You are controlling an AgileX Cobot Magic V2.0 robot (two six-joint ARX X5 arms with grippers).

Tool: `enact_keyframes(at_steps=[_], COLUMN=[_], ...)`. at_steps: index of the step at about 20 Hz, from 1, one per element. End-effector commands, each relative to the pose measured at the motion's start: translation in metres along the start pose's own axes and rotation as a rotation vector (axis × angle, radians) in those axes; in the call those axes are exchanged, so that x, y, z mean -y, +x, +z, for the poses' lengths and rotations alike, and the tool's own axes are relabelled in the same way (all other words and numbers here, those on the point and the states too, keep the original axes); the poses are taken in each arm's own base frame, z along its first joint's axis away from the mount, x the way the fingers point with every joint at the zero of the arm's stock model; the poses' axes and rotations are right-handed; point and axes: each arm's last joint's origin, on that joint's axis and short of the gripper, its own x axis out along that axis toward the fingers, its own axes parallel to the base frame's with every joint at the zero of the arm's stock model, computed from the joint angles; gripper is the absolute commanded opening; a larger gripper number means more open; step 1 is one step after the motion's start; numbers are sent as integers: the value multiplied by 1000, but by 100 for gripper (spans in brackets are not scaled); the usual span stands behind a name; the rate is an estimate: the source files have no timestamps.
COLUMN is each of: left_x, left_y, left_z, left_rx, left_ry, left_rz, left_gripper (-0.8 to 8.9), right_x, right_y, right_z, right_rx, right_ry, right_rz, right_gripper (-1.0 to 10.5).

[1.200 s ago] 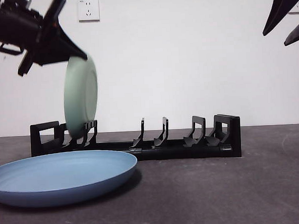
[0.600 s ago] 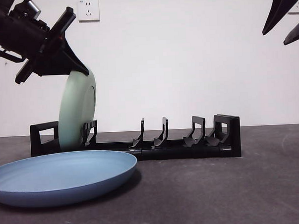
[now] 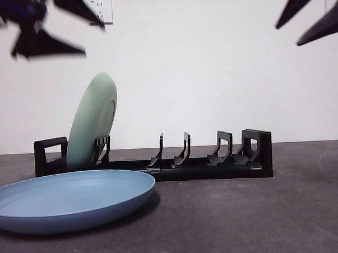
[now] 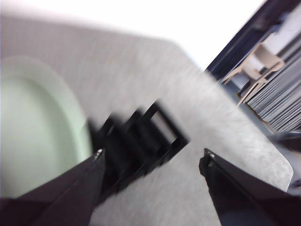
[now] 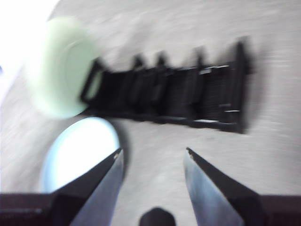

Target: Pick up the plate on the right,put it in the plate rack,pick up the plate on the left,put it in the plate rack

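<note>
A pale green plate [image 3: 93, 121] stands on edge in the left end of the black plate rack [image 3: 176, 160], tilted to the right against a divider. A larger blue plate [image 3: 71, 198] lies flat on the table in front of the rack's left end. My left gripper [image 3: 92, 39] is open and blurred, above the green plate and clear of it. The left wrist view shows the same gripper [image 4: 153, 153] empty over the green plate [image 4: 37, 127] and rack [image 4: 136, 136]. My right gripper [image 3: 287, 36] is open, high at the right. In its wrist view that gripper [image 5: 154, 150] looks down on the rack [image 5: 188, 99], green plate [image 5: 61, 70] and blue plate [image 5: 80, 150].
Several rack slots to the right of the green plate hold nothing. A wall socket [image 3: 99, 11] sits on the white wall behind. Dark table surface [image 3: 246, 213] stretches in front of and to the right of the rack.
My left gripper has let go of the green plate and risen up and away. The plate now leans in the rack by itself. The right gripper has shifted slightly.
</note>
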Motion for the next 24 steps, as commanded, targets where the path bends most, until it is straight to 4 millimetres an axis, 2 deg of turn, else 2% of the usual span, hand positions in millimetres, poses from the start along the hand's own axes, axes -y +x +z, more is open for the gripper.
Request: enact_keyframes(at_steps=[1, 5, 9, 15, 20, 22, 24], left_x=[29, 70, 92, 106, 109, 109, 108], left_y=[-28, -72, -92, -91, -90, -89, -87], left_z=[4, -7, -27, -43, -43, -43, -43], left_rx=[47, 52, -31, -138, -121, -125, -130], left_ry=[206, 425, 533, 586, 600, 600, 599], left_rz=[-17, 144, 249, 249, 253, 269, 280], left_gripper=[345, 345, 345, 344, 344, 344, 344], right_x=[-13, -43, -54, -47, -45, -43, -43], right_y=[14, 55, 114, 188, 224, 232, 236], right_z=[-4, -11, -32, -59, -67, -72, -76], right_rx=[-35, -99, -205, -396, -473, -494, -512], right_ry=[-45, -112, -132, -92, -70, -65, -53], right_rz=[63, 183, 159, 140, 146, 139, 144], right_gripper=[217, 217, 217, 217, 205, 154, 154])
